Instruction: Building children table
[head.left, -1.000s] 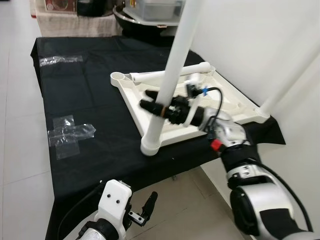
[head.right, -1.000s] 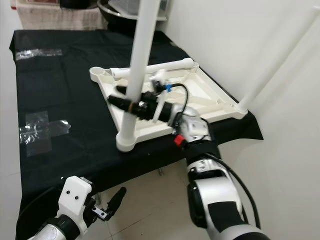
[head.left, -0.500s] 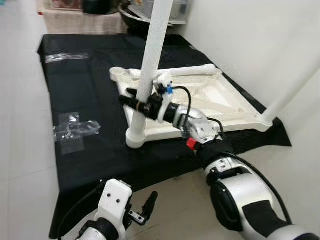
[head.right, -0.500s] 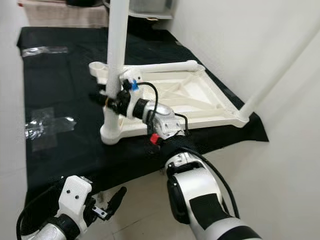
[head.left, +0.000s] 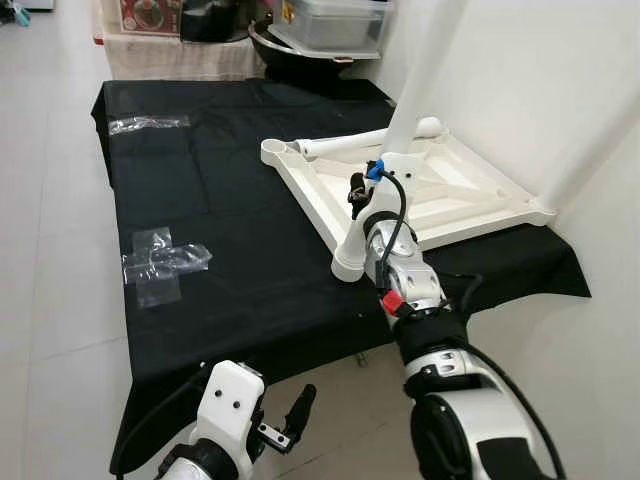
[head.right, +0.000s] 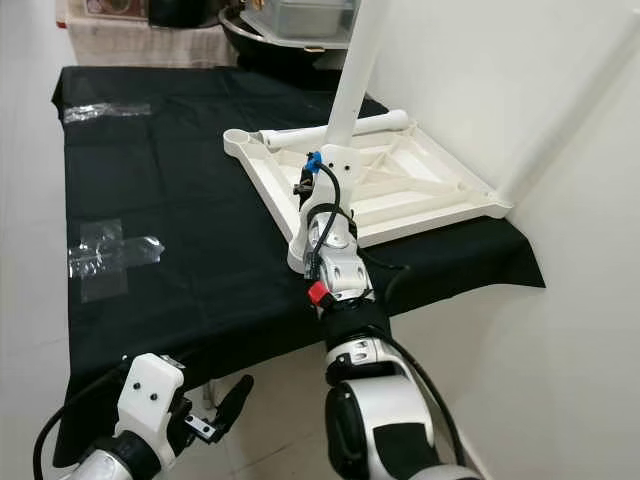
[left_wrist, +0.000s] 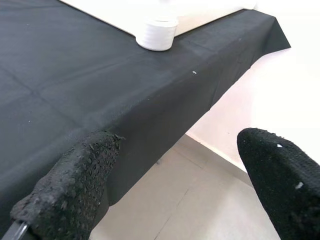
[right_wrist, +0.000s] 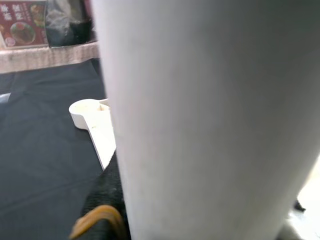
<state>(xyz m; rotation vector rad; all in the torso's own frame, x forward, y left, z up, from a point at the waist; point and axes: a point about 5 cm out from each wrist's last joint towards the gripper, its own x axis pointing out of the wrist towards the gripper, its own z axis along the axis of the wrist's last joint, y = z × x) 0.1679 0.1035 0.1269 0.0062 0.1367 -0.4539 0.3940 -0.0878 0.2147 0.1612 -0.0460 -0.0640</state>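
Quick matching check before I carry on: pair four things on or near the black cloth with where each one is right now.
Things:
1. upright white leg
2. loose white leg
3. clear plastic scrap
4. left gripper

Places:
A. lying flat along the far edge of the tabletop frame
B. on the cloth, left of the frame
C. hanging below the near cloth edge, fingers apart
D. standing in the frame's near corner socket, right gripper against it

Pairs: 1-D, 2-A, 3-B, 4-C

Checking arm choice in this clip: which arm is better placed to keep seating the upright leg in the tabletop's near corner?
The right. Its tool is already at the upright leg just above the corner socket of the upside-down tabletop. The left tool hangs below the edge of the black cloth, open and holding nothing.
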